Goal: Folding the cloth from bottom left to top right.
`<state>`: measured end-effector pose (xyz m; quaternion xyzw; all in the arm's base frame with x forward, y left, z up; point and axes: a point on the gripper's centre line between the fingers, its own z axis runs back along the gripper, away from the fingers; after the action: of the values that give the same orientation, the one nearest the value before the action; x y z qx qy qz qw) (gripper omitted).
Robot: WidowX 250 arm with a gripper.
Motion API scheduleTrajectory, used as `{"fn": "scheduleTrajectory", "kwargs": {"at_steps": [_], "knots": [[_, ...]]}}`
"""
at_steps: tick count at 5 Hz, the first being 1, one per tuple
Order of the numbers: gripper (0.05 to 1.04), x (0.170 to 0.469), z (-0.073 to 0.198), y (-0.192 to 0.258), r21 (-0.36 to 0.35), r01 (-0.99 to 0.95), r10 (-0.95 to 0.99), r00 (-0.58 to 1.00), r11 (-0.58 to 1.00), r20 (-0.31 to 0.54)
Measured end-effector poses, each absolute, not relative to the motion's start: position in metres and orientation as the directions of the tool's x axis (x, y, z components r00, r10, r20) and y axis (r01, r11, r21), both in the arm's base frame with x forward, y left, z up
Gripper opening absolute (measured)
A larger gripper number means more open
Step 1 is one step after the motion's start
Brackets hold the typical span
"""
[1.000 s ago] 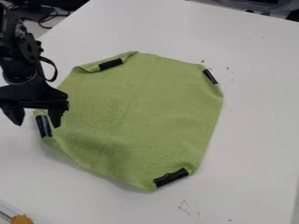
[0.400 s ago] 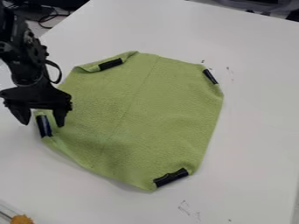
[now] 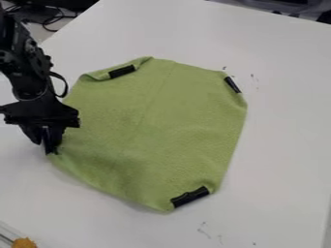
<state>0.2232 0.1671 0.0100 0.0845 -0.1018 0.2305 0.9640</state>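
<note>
At the left edge of the table, my gripper (image 3: 46,143) is shut on the left corner of the green cloth, where a black band wraps the fabric. The cloth (image 3: 155,131) lies spread over the middle of the table, its corners turned in under black bands. One band (image 3: 121,71) is at the upper left, another (image 3: 233,85) at the upper right and a third (image 3: 189,195) at the bottom. The gripper's fingers hide most of the left band.
The white table (image 3: 278,145) extends around the cloth on every side. An orange object (image 3: 24,242) sits in the bottom left corner beside a clear edge. Black cables (image 3: 48,19) lie beyond the table at the upper left.
The gripper has come down a little over the left corner, and its fingers, apart before, have closed on the black band there. The rest of the cloth lies almost as before.
</note>
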Motion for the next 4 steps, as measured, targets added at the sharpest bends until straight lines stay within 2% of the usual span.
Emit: {"fn": "scheduleTrajectory", "kwargs": {"at_steps": [1, 2, 3, 4], "knots": [[0.175, 0.222, 0.01, 0.167, 0.116, -0.473, 0.44, 0.868, 0.873, 0.231], [0.078, 0.229, 0.027, 0.16, 0.151, -0.454, 0.412, 0.878, 0.878, 0.246], [0.067, 0.246, 0.06, 0.151, 0.202, -0.442, 0.373, 0.876, 0.874, 0.304], [0.067, 0.277, 0.085, 0.122, 0.247, -0.408, 0.326, 0.892, 0.879, 0.312]]}}
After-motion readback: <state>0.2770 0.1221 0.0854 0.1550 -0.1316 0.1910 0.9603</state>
